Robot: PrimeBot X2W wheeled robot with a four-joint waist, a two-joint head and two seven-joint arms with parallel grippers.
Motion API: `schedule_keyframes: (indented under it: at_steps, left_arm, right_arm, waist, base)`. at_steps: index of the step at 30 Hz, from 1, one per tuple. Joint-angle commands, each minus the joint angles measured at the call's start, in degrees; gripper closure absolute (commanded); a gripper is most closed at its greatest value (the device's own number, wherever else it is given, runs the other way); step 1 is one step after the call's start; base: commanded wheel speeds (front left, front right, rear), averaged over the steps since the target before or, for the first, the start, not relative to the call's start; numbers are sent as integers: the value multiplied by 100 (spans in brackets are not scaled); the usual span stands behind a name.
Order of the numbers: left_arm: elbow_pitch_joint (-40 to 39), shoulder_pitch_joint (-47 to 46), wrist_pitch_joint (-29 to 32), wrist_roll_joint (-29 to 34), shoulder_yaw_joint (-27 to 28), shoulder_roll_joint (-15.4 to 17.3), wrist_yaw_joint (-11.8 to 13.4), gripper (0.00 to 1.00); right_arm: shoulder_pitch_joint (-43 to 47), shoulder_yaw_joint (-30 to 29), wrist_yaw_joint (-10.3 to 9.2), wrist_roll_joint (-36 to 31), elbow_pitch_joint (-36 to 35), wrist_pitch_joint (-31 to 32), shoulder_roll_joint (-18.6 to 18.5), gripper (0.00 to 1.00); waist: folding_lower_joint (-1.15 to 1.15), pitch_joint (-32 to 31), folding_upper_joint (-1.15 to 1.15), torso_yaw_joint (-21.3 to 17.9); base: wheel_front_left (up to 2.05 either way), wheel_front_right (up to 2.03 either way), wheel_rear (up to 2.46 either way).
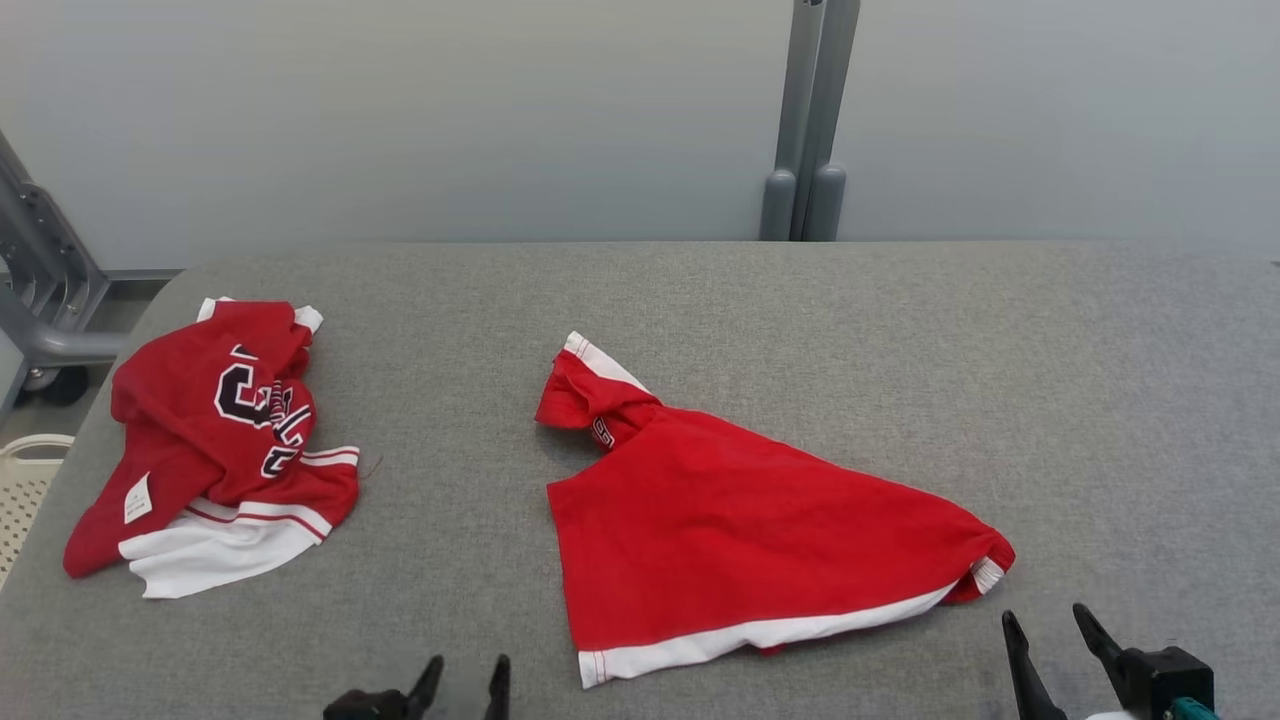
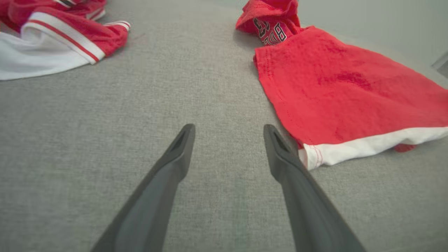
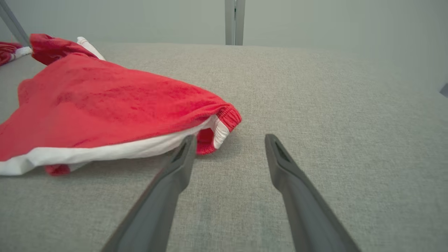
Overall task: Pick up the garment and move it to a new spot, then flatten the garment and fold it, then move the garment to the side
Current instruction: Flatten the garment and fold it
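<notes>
Hovering low at the near edge of the grey desk (image 1: pixel 900 330), the left end effector (image 1: pixel 467 675) and the right end effector (image 1: pixel 1048 640) are both holding their fingers spread apart and are gripping nothing. The red garment (image 1: pixel 740 520) is lying near the middle of the desk, just ahead of them, in a rough triangle. Its white hem (image 1: pixel 760 632) is running along the near side, its elastic-edged corner (image 1: pixel 990 570) is pointing toward the right end effector, and its far end (image 1: pixel 590 395) is bunching up on itself. Each wrist view is showing a near corner of the cloth just beside one finger, though whether they are touching cannot be told. A second red garment (image 1: pixel 215 440) is lying crumpled well apart, by the desk's left edge. Judging from this layout, the central garment appears to be sitting at its working spot, so the flattening step is likely the one in hand. The next move is probably calling for each end effector to close on its nearest hem corner and draw the cloth outward, evening out the bunched far end before any fold.
</notes>
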Motion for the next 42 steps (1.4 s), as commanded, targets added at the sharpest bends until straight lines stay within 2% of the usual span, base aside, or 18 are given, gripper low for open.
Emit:
schedule_keyframes:
  at_steps: [1,6,14,18,25,30,32,34,35,36,37,42]
  left_arm:
    - [56,-68,100,-207,-154,-2,-15,0]
    - [208,-255,468,-689,-708,-11,-9,0]
    - [260,-488,1034,-1298,-1060,-19,-9,0]
    - [87,-466,1309,-1571,-1283,2,-9,0]
    - [-216,-404,1396,-1907,-1582,187,-9,0]
    - [-226,-490,1331,-1938,-1683,261,-9,0]
    - [-216,-533,1329,-1955,-1732,295,-8,0]
    - [-205,-565,1304,-1980,-1752,310,-8,0]
    - [-193,-577,1293,-1977,-1762,317,-8,0]
    - [-186,-587,1271,-1990,-1768,326,-9,0]
    - [-182,-599,1256,-2003,-1768,335,-9,0]
    - [-103,-642,1203,-2032,-1802,338,-9,0]
  right_arm:
    - [-38,-2,0,74,177,-26,-55,0]
    - [-455,183,0,237,971,-26,-138,0]
    - [-1287,648,0,429,1931,-26,-244,0]
    - [-1503,763,0,513,2063,-26,-267,0]
    - [-1604,913,0,622,2208,-26,-303,0]
    - [-1700,1003,0,676,2269,-26,-283,9]
    - [-1741,1030,0,706,2320,-26,-269,25]
    - [-1801,1050,0,714,2355,-26,-266,54]
    - [-1818,1060,0,722,2368,-26,-260,63]
    - [-1835,1066,0,740,2369,-26,-245,84]
    - [-1839,1071,0,764,2396,-26,-240,100]
    - [-1860,1127,0,819,2430,-26,-269,100]
  waist:
    - [0,41,0,-30]
    - [0,147,0,-95]
    - [0,232,0,-140]
    - [0,237,0,-110]
    - [0,225,0,-38]
    - [0,240,0,-38]
    - [0,249,0,-50]
    - [0,254,0,-58]
    - [0,256,0,-60]
    - [0,257,0,-61]
    - [0,258,0,-61]
    - [0,258,0,-69]
  base:
    - [0,0,0]
    - [0,0,0]
    - [0,0,0]
    - [0,0,0]
    - [0,0,0]
    - [0,0,0]
    - [0,0,0]
    - [0,0,0]
    - [0,0,0]
    - [0,0,0]
    - [0,0,0]
    - [0,0,0]
